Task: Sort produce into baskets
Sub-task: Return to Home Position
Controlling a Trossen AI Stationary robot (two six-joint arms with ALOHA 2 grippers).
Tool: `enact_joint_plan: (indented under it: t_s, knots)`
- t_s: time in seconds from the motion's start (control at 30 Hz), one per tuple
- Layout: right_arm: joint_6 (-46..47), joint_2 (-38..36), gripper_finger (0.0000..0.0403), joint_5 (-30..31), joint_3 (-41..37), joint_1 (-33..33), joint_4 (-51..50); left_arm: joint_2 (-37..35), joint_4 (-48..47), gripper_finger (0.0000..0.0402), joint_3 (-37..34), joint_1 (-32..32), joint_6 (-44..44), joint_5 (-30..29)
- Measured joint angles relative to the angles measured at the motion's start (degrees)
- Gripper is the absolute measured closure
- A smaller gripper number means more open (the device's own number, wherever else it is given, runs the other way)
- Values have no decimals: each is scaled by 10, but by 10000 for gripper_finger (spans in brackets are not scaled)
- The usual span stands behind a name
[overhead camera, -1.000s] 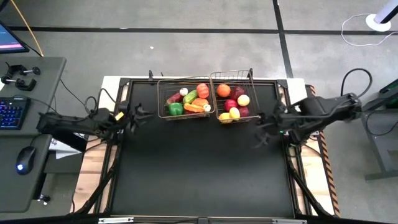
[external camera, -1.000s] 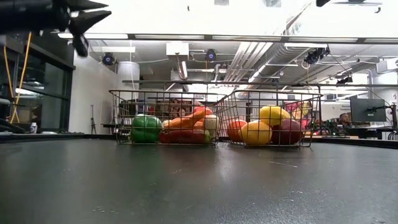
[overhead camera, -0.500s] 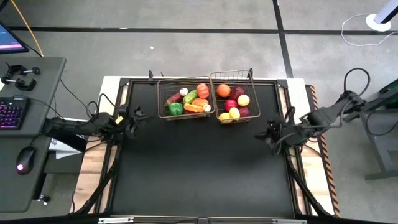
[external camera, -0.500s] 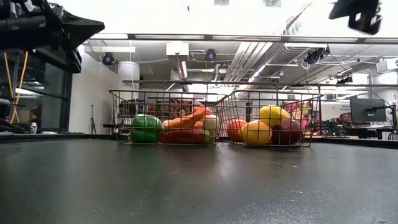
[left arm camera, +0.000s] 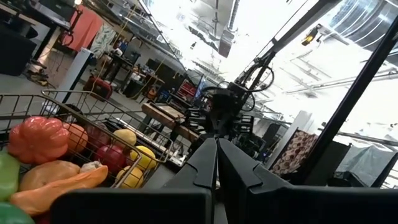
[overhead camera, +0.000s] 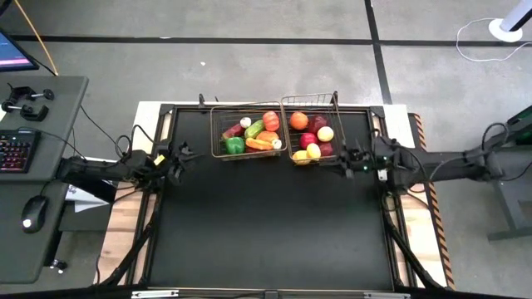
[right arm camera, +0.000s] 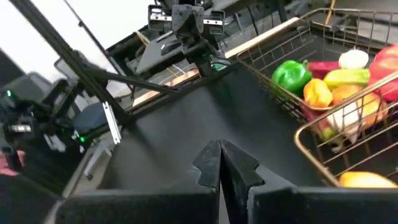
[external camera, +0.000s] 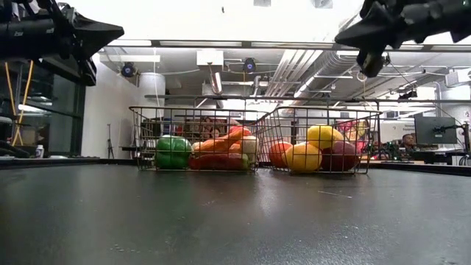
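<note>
Two bronze wire baskets stand side by side at the table's far middle. The left basket (overhead camera: 218,131) holds a green pepper (overhead camera: 234,145), a garlic, a tomato and other vegetables. The right basket (overhead camera: 336,112) holds an orange (overhead camera: 298,120), red apples and lemons (overhead camera: 325,133). My left gripper (overhead camera: 189,154) is shut and empty, left of the left basket and above the table; its shut fingertips show in the left wrist view (left arm camera: 216,146). My right gripper (overhead camera: 339,159) is shut and empty, just off the right basket's near right corner; its shut fingertips show in the right wrist view (right arm camera: 220,149).
The black table top (overhead camera: 266,224) lies bare in front of the baskets. A desk with a keyboard and a mouse (overhead camera: 32,212) stands left of the table. Both grippers hang well above the table top in the low view, the left (external camera: 110,33) and the right (external camera: 346,37).
My right gripper has gone a little left, up to the right basket's near right corner, and has come down into the low view; its arm has stretched out level. My left gripper has sunk a little. The produce and baskets have stayed still.
</note>
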Motion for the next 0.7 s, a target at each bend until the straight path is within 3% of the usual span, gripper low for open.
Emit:
enact_joint_plan:
  t_s: [0.23, 0.53, 0.7]
  knots:
    - [-77, -22, 403, -84, -39, -55, 3, 0, 0, 398, 0, 0, -1, 0]
    - [-35, -140, 403, -58, -144, -55, 38, 0, -1, 398, 0, 0, 1, 0]
    - [-67, -209, 403, -18, -171, -55, 41, 0, -1, 398, 0, 0, 1, 0]
